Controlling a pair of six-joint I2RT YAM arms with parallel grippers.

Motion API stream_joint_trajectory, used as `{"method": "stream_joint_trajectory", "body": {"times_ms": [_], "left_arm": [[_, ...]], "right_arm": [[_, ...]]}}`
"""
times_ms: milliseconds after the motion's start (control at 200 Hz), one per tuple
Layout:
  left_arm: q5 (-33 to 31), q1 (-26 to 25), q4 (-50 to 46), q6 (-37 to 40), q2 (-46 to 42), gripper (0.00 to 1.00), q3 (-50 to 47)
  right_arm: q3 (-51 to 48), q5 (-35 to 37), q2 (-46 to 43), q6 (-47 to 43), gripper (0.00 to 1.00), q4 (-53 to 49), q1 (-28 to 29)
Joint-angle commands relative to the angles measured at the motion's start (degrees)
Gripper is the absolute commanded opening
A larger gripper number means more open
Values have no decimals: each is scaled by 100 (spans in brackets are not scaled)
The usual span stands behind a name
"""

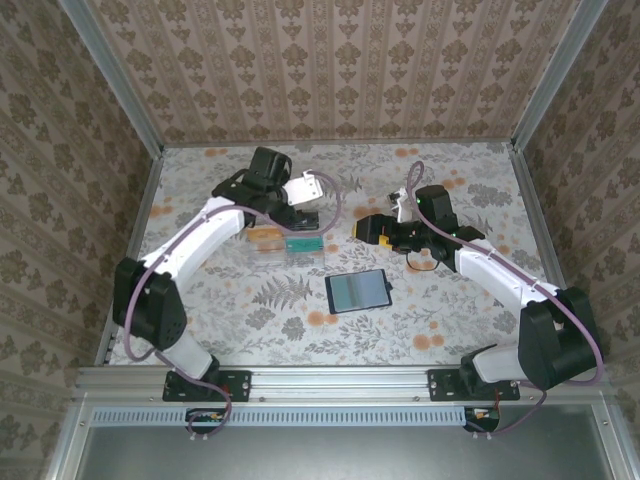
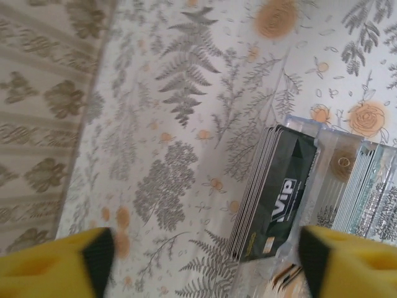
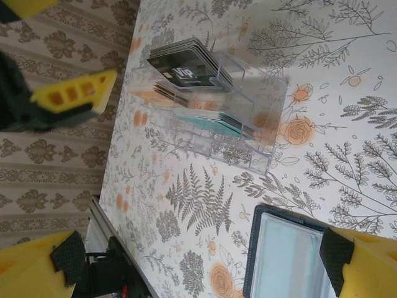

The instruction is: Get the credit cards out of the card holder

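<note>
Left gripper (image 2: 205, 251), yellow fingers (image 2: 56, 264) wide apart with nothing between them, above one end of a clear plastic box (image 3: 267, 136) on the flowered table (image 1: 450, 320). Directly below, inside that box, a stack of black cards (image 2: 282, 186), the front one lettered "VIP" in bold white. Finer print under that word and a small gold mark near the card's corner, both too small to read. Beside the black stack in the same box, a batch of orange cards (image 1: 265, 238) and a batch of teal cards (image 3: 211, 121), no writing legible on either.

Right gripper (image 3: 202, 256), likewise fully parted and empty, off to the other side of the box and facing it across the tabletop.

Card holder (image 1: 358, 291) flat on the table, apart from the box and nearer the arm bases, roughly midway between the two arms. Dark navy border, greyish see-through sleeve facing up. Contents of the sleeve, if any, impossible to make out.

From the right wrist camera, a corner of the holder low in frame beside one finger pad, the box beyond it, and one yellow finger of the other arm near the end with the black stack.
</note>
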Motion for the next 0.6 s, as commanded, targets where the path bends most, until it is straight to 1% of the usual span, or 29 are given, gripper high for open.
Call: {"method": "stream_joint_trajectory", "body": {"times_ms": [0, 175, 270, 300, 335, 375, 400, 440, 455, 470, 495, 535, 595], "left_arm": [[-331, 10, 627, -805, -575, 100, -498], [-719, 35, 1524, -2034, -1557, 100, -1438], [-1080, 76, 2007, -2912, -2110, 100, -1961], [-1175, 123, 2042, -3206, -2262, 100, -2068], [-1429, 184, 2032, -3620, -2397, 100, -2158], [-1845, 261, 1834, -4364, -2523, 100, -2169], [-1953, 330, 1630, -4730, -2593, 100, -2151], [-1874, 443, 1210, -5142, -2693, 100, -2059], [-1796, 448, 1064, -5204, -2728, 100, -2017], [-1685, 618, 929, -5270, -2762, 100, -1991], [-1519, 702, 754, -5319, -2824, 100, -1961], [-1363, 745, 669, -5375, -2945, 100, -2046], [-1140, 747, 781, -5437, -3211, 100, -2323]], "right_arm": [[108, 285, -127, -232, 100, -290, 59], [105, 815, -269, -491, 100, -640, 300], [79, 1164, -357, -582, 100, -814, 486], [67, 1244, -385, -606, 100, -859, 543], [46, 1352, -411, -622, 100, -897, 611], [26, 1471, -436, -648, 100, -954, 692], [7, 1554, -451, -661, 100, -982, 738], [-17, 1672, -461, -679, 100, -1028, 813], [-24, 1713, -467, -686, 99, -1053, 833], [-37, 1752, -469, -684, 98, -1069, 862], [-51, 1834, -467, -690, 95, -1114, 905], [-93, 1975, -474, -704, 91, -1185, 967], [-173, 2234, -455, -678, 84, -1294, 1035]]}}
